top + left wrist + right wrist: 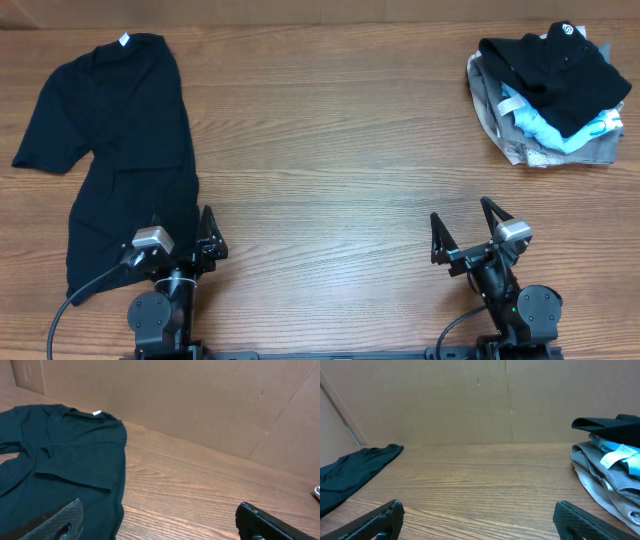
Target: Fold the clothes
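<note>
The clothes, a large plain black T-shirt (120, 150), lie crumpled lengthwise at the table's left side, a small white label (125, 41) at the collar on the far end. From the left wrist the same shirt (65, 465) fills the left half of the view. My left gripper (182, 232) stands open at the near edge, its left finger over the shirt's lower hem and nothing between its fingers. My right gripper (465, 228) stands open over bare wood at the near right; in its wrist view the shirt (350, 472) shows at far left.
A pile of other garments (548, 95) sits at the far right: a smaller black one with a round white logo (563, 32) on top of light-blue and grey pieces. The pile (612, 467) also shows at the right of the right wrist view. A brown cardboard wall (200, 400) backs the table.
</note>
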